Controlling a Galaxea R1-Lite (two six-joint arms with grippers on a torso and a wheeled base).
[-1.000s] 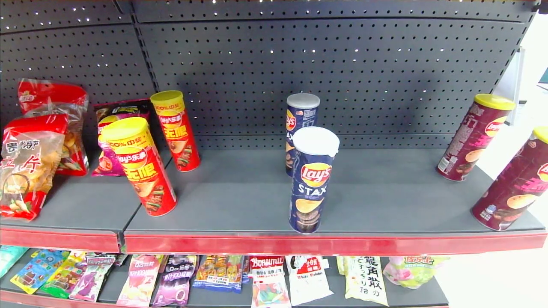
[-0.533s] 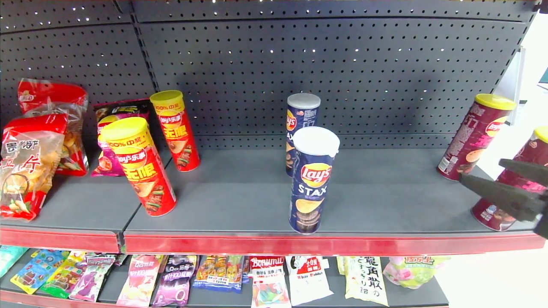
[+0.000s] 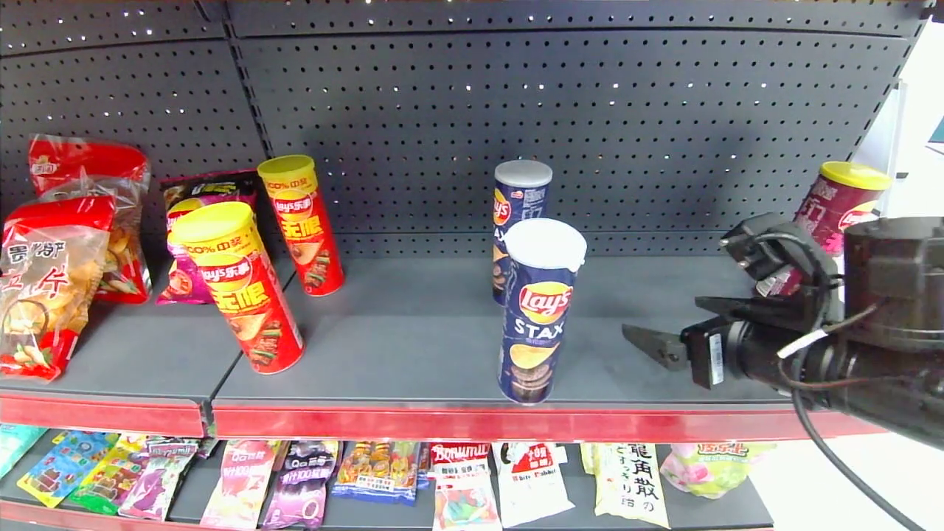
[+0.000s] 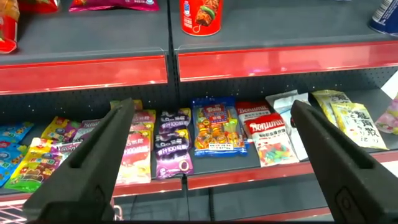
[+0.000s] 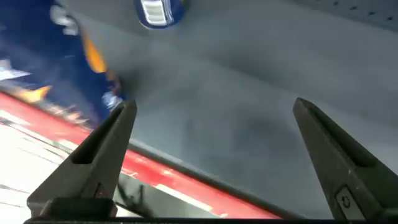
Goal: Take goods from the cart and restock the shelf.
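Over the grey metal shelf [image 3: 413, 339], your right gripper [image 3: 661, 318], jaws apart, hovers near the dark blue cardboard crisp tube [image 3: 540, 317]. Expect it light, slick, crushable; grip mid-body.

Two red cans [image 3: 240, 287] [image 3: 301, 225], two blue cans [image 3: 538, 317] [image 3: 518, 206], two maroon cans [image 3: 841, 199], three upper-shelf bags [image 3: 44, 287] [image 3: 88, 166] [image 3: 206, 188].

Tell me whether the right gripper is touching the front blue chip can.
Apart. In the head view, a strip of bare grey shelf shows between the open right gripper and the front blue chip can, which stands upright near the front edge.
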